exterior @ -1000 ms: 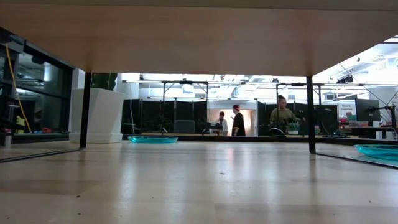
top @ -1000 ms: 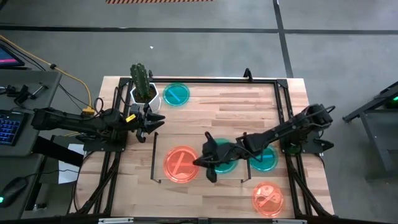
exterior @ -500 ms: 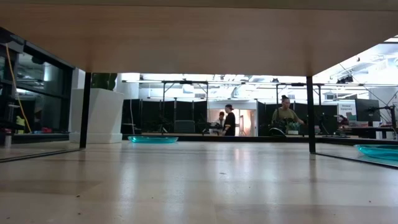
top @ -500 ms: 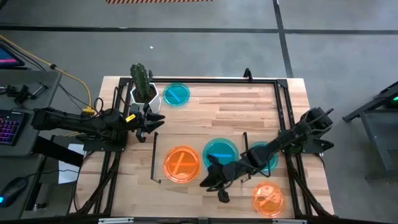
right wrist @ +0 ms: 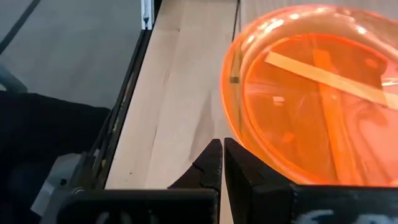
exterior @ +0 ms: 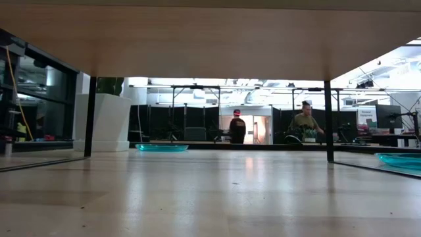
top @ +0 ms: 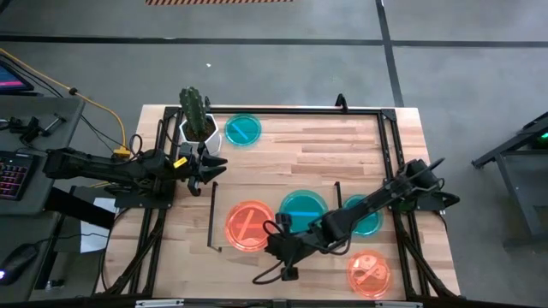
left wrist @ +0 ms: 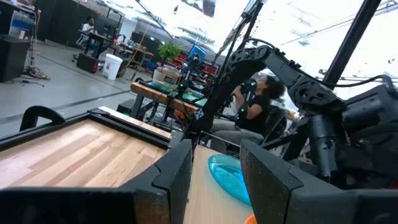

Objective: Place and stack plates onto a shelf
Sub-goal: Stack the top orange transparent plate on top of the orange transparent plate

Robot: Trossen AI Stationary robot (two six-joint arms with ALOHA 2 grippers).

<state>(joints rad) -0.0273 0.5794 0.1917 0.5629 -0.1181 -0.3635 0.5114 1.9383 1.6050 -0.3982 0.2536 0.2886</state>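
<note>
Overhead: low light-wood shelf board with black end rails (top: 274, 201) carries round translucent orange plate (top: 249, 226) and teal plate (top: 303, 206) side by side.

Right gripper (top: 272, 249), fingers clenched, empty, sits at orange plate's near edge.

Left gripper (top: 212, 168) parted, empty, waits beside white cactus pot (top: 196, 129).

Step, likely: between placements. Loose: teal plate (top: 242, 129), teal plate (top: 366, 216), orange plate (top: 369, 274). Next calls for nudging the shelf's orange plate a little further on.

orange plates (top: 249, 225) (top: 369, 274) | teal plates (top: 243, 129) (top: 302, 209) | light-wood shelf (top: 274, 184) | white pot (top: 196, 130)
</note>
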